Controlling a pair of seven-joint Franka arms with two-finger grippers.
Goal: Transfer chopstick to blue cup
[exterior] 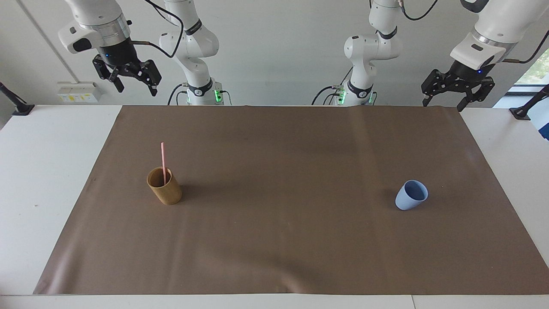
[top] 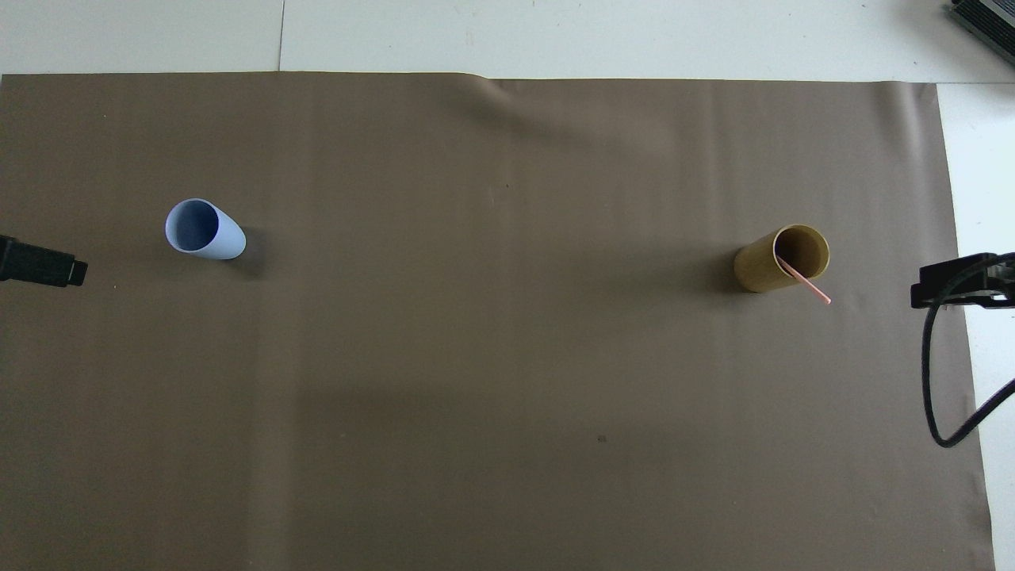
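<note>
Facing view first: the right gripper [exterior: 134, 85] hangs high in the upper left of the frame, fingers spread and carrying nothing, and the left gripper [exterior: 443, 102] sits high in the upper right, spread and empty too. Down on the brown mat [exterior: 274, 240], left of centre, the pale pink chopstick [exterior: 163, 163] stands nearly upright in the tan-brown cup [exterior: 164, 186], its top well clear of the rim. The blue cup [exterior: 411, 195] waits at the right of the frame, well apart, nothing in it. So the transfer looks not yet begun, and here's where it could slip: that stick is thin, so a pinch a shade off-line may close on air or knock it aside, and a low approach could clip the cup's rim and tip the cup over. Overhead view now: the blue cup [top: 203, 229] sits at centre-left, the tan-brown cup [top: 781, 258] at centre-right with the chopstick [top: 804, 280] slanting toward the lower right over its rim. Only dark tips of the grippers poke in at the two side edges. That lean matters: lifting straight up against it could drag the cup along, and the blue cup's mouth is small, so a dangling stick may miss or topple it.
</note>
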